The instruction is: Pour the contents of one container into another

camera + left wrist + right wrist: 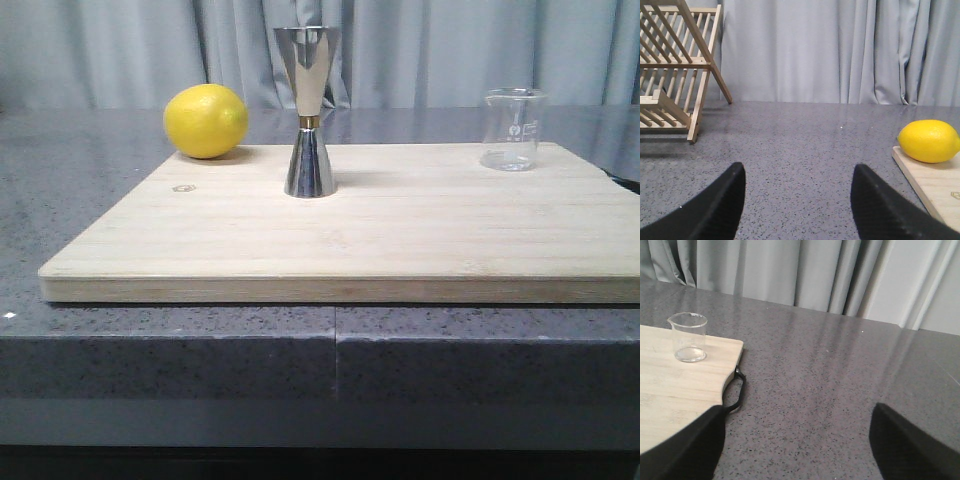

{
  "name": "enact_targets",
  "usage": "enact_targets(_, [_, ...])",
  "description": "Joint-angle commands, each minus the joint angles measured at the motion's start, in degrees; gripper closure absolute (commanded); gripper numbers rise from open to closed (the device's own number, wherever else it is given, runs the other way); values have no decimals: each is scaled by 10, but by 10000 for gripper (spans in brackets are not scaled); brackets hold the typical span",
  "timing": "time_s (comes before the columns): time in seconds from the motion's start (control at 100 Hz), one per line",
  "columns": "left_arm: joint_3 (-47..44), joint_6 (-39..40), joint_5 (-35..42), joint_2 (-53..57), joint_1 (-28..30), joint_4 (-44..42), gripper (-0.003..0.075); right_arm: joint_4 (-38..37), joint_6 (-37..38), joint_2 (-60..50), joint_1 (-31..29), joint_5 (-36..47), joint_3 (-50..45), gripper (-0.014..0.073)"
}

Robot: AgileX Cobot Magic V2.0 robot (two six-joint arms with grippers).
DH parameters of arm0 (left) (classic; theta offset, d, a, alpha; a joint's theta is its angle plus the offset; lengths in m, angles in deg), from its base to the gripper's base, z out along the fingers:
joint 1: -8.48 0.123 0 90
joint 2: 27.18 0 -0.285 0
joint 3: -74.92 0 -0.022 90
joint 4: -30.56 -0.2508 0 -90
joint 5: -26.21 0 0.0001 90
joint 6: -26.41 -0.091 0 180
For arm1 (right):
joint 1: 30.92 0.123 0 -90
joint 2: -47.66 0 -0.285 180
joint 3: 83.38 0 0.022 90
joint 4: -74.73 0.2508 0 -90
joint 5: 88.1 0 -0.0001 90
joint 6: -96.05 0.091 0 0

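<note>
Right wrist view puts the beaker [688,337] upright, ahead and off to one side of the open right gripper [797,442] (nearer arm); left gripper [797,200] also gapes.

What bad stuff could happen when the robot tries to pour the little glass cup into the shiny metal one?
1. The jigger is tall on a narrow base, so a bump might topple it.
2. Its mouth is small; liquid from the beaker could miss onto the wooden board.
3. The beaker is smooth glass near the board's edge, so it might slip from the right tool, now open.
</note>
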Motion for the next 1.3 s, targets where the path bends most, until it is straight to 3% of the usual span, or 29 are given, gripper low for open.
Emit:
enact_targets(0.0, [16, 7, -14, -5, -15, 27, 294, 1, -2, -6, -2, 48, 14, 60])
enact_targets(0.09, [16, 7, -14, -5, -38, 27, 311, 1, -2, -6, -2, 55, 14, 71])
enact_targets(0.16, [16, 7, -14, -5, -53, 27, 369, 1, -2, -6, -2, 60, 14, 134])
enact_targets(0.41, [16, 7, -16, -5, -65, 27, 744, 1, -2, -6, -1, 60, 14, 620])
enact_targets(0.44, [16, 7, -16, -5, -65, 27, 740, 1, -2, -6, 0, 60, 14, 665])
enact_targets(1.29, [14, 7, -15, -5, -65, 27, 741, 14, -2, -6, 15, 55, 14, 659])
